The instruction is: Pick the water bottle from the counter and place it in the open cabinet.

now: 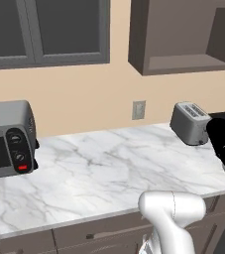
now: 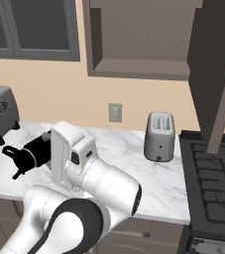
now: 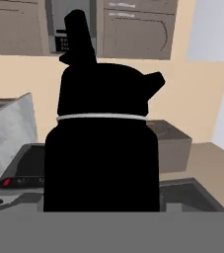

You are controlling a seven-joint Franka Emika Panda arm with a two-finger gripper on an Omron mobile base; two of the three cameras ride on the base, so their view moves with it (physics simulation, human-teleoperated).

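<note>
- water bottle (image 2: 28, 155): black, lying roughly horizontal in the air above the counter (image 1: 109, 163), cap end pointing away from the arm in the right base view.
- hand view: the bottle's body (image 3: 101, 163) sits directly before the camera, cap and loop handle uppermost.
- gripper: fingertips hidden behind the bottle; clenched on it, as it hangs in the air.
- open cabinet (image 1: 183, 62): on the wall above the silver toaster (image 1: 190, 122), well apart from the bottle.
- toaster oven (image 1: 7, 139): at the counter's left end.
</note>
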